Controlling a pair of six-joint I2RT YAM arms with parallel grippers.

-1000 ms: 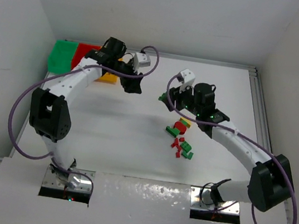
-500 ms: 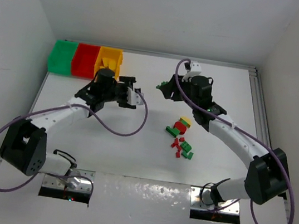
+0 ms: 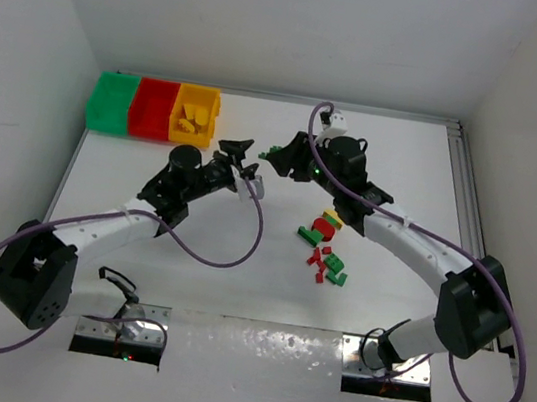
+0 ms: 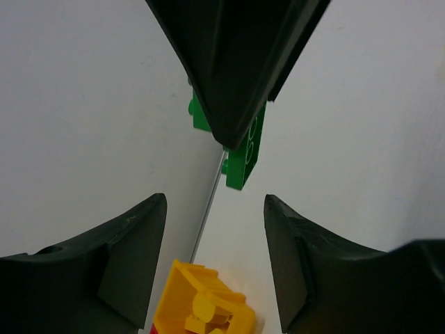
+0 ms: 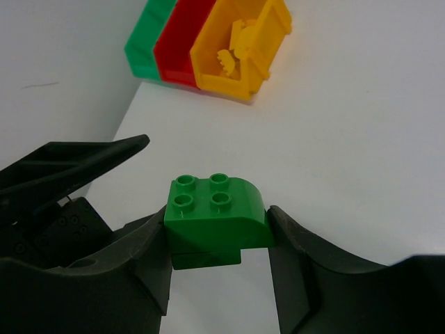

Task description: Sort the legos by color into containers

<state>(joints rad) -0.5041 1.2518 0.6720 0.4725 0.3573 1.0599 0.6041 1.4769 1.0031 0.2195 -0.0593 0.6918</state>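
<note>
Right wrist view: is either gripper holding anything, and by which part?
The right gripper is shut on a green lego, pinching its two opposite sides, studs facing the camera. The left gripper is open and holds nothing.

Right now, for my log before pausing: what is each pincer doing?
Left pincer: open, holding nothing.
Right pincer: closed on a green lego brick.

The green bin (image 3: 111, 102), red bin (image 3: 151, 109) and yellow bin (image 3: 200, 91) stand joined in a row, yellow legos (image 3: 192, 120) lie in the yellow one, a heap of mostly red and green legos (image 3: 326, 251) lies well apart, and the right gripper (image 5: 219, 233) pinches one rounded green lego (image 5: 217, 207).
</note>
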